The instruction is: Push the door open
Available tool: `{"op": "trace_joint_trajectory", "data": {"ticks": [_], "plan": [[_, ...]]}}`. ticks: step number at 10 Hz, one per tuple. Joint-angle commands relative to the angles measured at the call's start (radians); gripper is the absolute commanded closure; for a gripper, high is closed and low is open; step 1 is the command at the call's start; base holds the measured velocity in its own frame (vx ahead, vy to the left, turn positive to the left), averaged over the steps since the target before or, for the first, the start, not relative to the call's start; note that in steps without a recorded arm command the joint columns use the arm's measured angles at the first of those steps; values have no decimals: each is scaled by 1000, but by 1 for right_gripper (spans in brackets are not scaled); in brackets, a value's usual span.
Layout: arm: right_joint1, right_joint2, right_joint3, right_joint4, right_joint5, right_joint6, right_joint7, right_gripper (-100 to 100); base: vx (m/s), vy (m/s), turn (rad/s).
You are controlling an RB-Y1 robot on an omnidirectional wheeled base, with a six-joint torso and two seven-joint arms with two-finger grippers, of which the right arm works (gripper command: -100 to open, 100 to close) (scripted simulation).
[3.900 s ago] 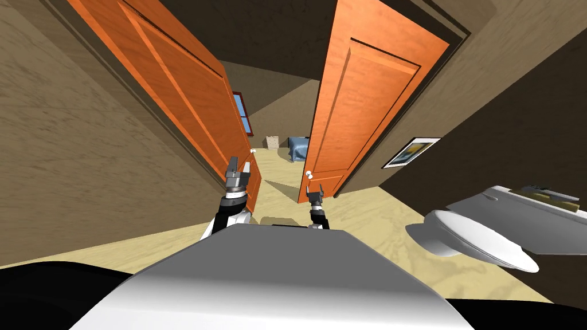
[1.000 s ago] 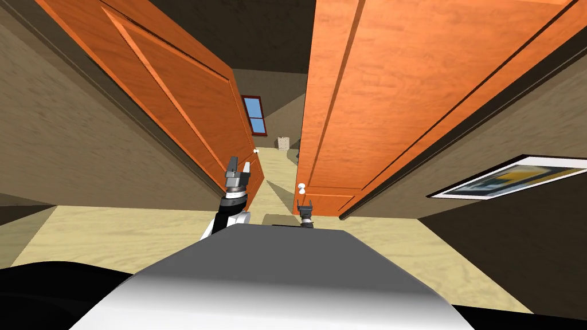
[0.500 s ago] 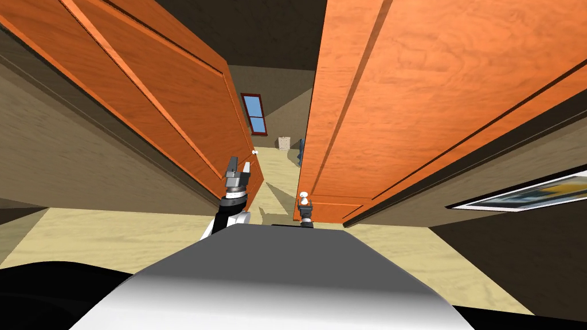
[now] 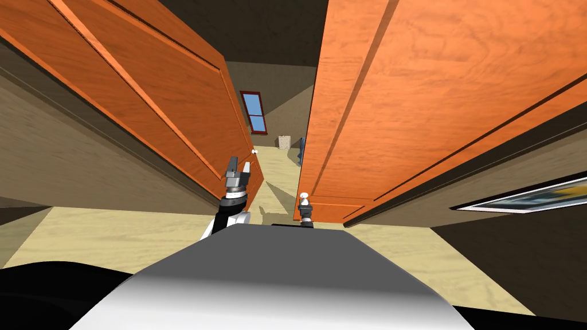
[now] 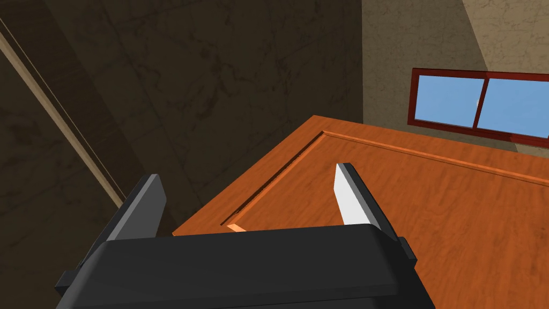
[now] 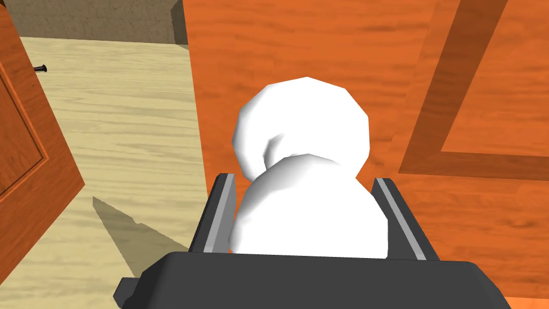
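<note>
Two orange doors stand ajar ahead. The right door (image 4: pixel 401 103) carries a white knob (image 4: pixel 304 196) near its free edge. My right gripper (image 4: pixel 305 203) is at that knob. In the right wrist view the knob (image 6: pixel 303 123) sits between the two fingers (image 6: pixel 221 209), with the orange panel (image 6: pixel 321 43) behind it. My left gripper (image 4: pixel 238 167) is raised and open beside the left door (image 4: pixel 172 97). Its fingers hold nothing and hover just over that door's panel (image 5: pixel 429 204).
A narrow gap of pale wood floor (image 4: pixel 278 172) runs between the doors to a far room with a red-framed window (image 4: pixel 255 112) and a small box (image 4: pixel 284 142). The left door has its own white knob (image 4: pixel 254 152). A framed picture (image 4: pixel 527 197) hangs on the right wall.
Over the last second I moved closer to the doors, which now loom larger. My right gripper went from just short of the knob to around it. The left arm kept its pose.
</note>
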Motion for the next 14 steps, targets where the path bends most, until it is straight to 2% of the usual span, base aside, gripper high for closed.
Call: {"op": "trace_joint_trajectory", "data": {"ticks": [1, 2, 9, 12, 14], "plan": [[4, 0, 2, 1, 1, -2, 0, 100, 0, 0, 0], [4, 0, 2, 1, 1, -2, 0, 100, 0, 0, 0], [-11, -21, -64, 8, -29, -8, 14, 100, 165, 41, -37], [-17, -23, -100, 12, -45, -12, 21, 100, 182, 57, -65], [-18, -22, -107, 13, -48, -13, 23, 100, 98, 28, -20]]}}
